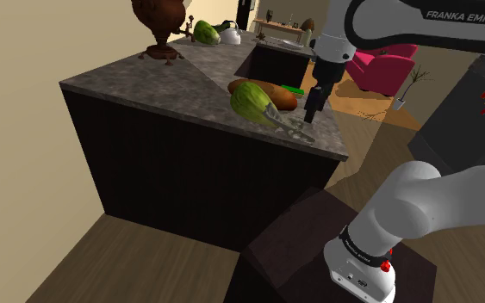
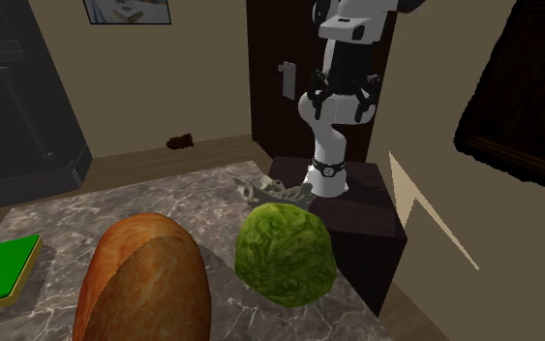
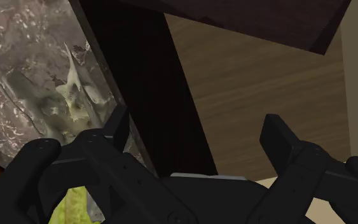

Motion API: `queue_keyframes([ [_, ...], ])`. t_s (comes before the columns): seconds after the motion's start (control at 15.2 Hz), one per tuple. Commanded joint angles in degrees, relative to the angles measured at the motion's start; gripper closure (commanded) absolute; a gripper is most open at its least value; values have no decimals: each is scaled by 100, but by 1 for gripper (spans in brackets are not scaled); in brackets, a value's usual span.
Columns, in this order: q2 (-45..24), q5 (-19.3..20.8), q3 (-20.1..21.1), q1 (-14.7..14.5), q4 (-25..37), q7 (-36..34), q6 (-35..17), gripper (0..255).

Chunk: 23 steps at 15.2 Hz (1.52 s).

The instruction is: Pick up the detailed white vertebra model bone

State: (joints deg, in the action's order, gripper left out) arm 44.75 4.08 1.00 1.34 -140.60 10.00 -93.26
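Observation:
The pale, spiky vertebra model (image 1: 294,127) lies on the marble counter (image 1: 163,82) near the corner closest to the stand, just in front of a green cabbage-like head (image 1: 251,99). It also appears behind the cabbage (image 2: 287,254) as a grey-white bone (image 2: 268,192). My black gripper (image 1: 313,110) hangs a little above the counter's edge, beside and slightly past the bone. In the wrist view the gripper (image 3: 196,130) is open. The bone (image 3: 72,105) lies outside the gap, beside one finger (image 3: 117,121). Between the fingers I see the counter's dark side and the wooden floor.
A brown bread loaf (image 1: 276,93) and a flat green block (image 1: 294,89) lie behind the cabbage. A dark urn (image 1: 158,26), a second green head (image 1: 206,33) and a white pot (image 1: 229,36) stand at the counter's far end. A pink sofa (image 1: 387,64) stands beyond.

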Motion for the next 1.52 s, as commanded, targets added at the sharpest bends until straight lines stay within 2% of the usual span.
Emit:
queue_keyframes([
  [0.0, 0, 0, 0, 0, 0, 0, 0, 0],
  [0.33, 107, 503, -832, -122, -713, 1495, -1426, 0],
  [0.59, -179, 770, -1602, -289, -996, 2727, -2641, 0],
  [0.79, -587, 816, -2250, -551, -1024, 3711, -3538, 0],
  [0.99, -1102, 650, -2980, -1012, -896, 4798, -4361, 0],
  [1.06, -1184, 604, -3103, -1107, -864, 4973, -4475, 0],
  [1.45, -1431, 594, -3276, -1161, -1162, 5063, -5019, 0],
])
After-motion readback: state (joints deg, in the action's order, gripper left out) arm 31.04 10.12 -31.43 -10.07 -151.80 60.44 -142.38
